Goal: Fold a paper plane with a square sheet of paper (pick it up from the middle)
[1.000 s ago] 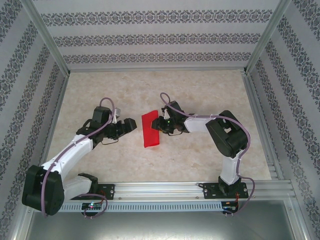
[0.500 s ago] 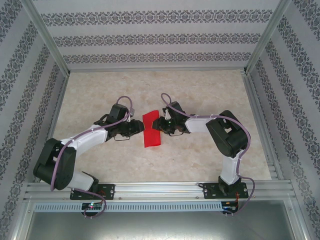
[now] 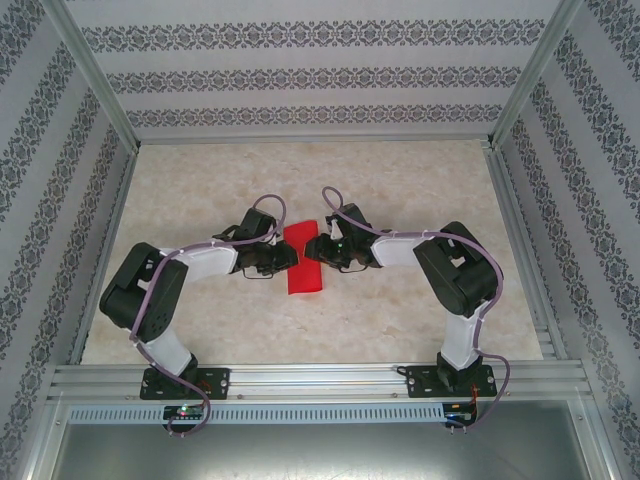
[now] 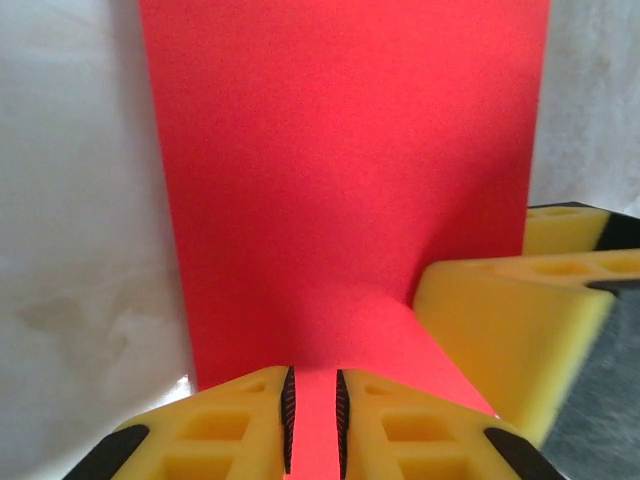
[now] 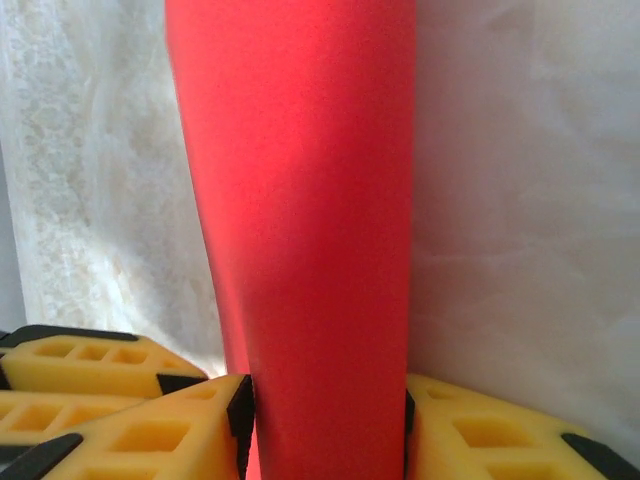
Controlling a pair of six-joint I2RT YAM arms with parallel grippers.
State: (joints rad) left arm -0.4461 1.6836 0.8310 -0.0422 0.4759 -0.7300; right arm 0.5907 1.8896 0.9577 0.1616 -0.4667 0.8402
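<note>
So the red paper (image 3: 305, 274) is sitting pretty much in the middle of the tabletop (image 3: 400, 190), about halfway between the left and right edges. It's a narrow strip now, not a full square, with its long side running from the far edge toward the near edge at a slight tilt. Plain red, no markings.

Both arms are folded in toward it from opposite sides. The left claw (image 3: 287, 257) comes in at the strip's left long edge and the right claw (image 3: 312, 247) at its right long edge, slightly further back. The two are really close together, with just the paper between them.

From the left wrist camera, the left claw (image 4: 313, 410) is squeezed down narrow, and there's a thin slice of red paper (image 4: 340, 180) running right through the slot between its dark pads (image 4: 288, 405), but the paper lies beneath the fingertips. The paper humps up a bit toward that claw. The other arm's yellow fingers (image 4: 500, 320) sit just to the right, resting on the paper's edge.

From the right wrist camera, the right claw (image 5: 322, 430) is at a medium spread, and the strip (image 5: 300, 200) fills the whole gap, with both long edges up against the pads (image 5: 241, 415). It's holding the strip across its width, and the paper looks slightly bowed. The left arm's yellow fingers (image 5: 80, 365) poke in at the lower left.
</note>
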